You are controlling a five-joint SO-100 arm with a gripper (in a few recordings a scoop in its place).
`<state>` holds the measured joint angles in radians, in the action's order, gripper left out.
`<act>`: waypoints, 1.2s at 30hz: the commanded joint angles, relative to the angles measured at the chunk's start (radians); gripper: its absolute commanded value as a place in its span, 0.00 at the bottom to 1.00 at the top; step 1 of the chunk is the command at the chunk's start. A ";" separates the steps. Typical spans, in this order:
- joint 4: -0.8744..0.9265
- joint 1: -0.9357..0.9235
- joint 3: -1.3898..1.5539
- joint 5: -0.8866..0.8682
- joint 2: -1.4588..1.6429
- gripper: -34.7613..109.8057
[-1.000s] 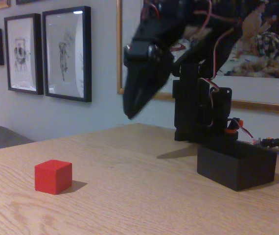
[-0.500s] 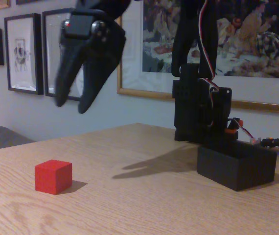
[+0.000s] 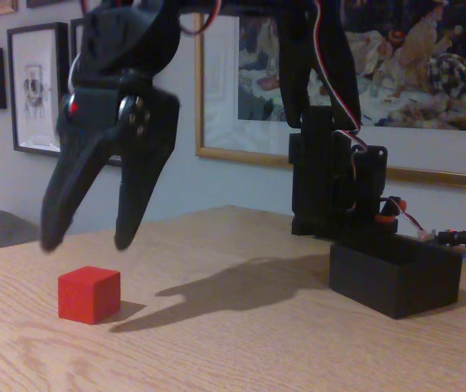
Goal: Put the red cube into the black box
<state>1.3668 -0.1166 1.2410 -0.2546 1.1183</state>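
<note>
The red cube (image 3: pixel 89 295) rests on the wooden table at the lower left of the fixed view. My black gripper (image 3: pixel 86 243) hangs just above it, open, its two fingertips spread a little wider than the cube and a short way over its top face. Nothing is between the fingers. The black box (image 3: pixel 395 278) sits open-topped on the table at the right, in front of the arm's base.
The arm's black base (image 3: pixel 335 180) with red and white wires stands behind the box. Framed pictures hang on the wall behind. The wooden table (image 3: pixel 241 343) spreads wide between cube and box. A dark chair back (image 3: pixel 0 229) shows at the far left.
The gripper has swung from the middle of the view to the left and come down toward the cube, opening wider on the way. Cube and box have not moved.
</note>
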 commanded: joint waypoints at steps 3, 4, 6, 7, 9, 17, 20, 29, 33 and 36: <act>0.038 -0.008 -0.104 -0.025 -0.048 0.52; 0.048 -0.005 -0.127 -0.029 -0.066 0.52; 0.072 0.002 -0.176 -0.034 -0.104 0.51; 0.087 0.005 -0.202 -0.037 -0.123 0.51; 0.114 0.006 -0.245 -0.041 -0.155 0.50; 0.169 0.005 -0.362 -0.046 -0.258 0.46; 0.184 0.003 -0.391 -0.048 -0.281 0.44; 0.242 0.002 -0.512 -0.049 -0.368 0.37; 0.285 -0.003 -0.591 -0.066 -0.405 0.30; 0.304 -0.008 -0.626 -0.063 -0.411 0.27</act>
<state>1.6490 -0.1058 0.6627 -0.3022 0.6888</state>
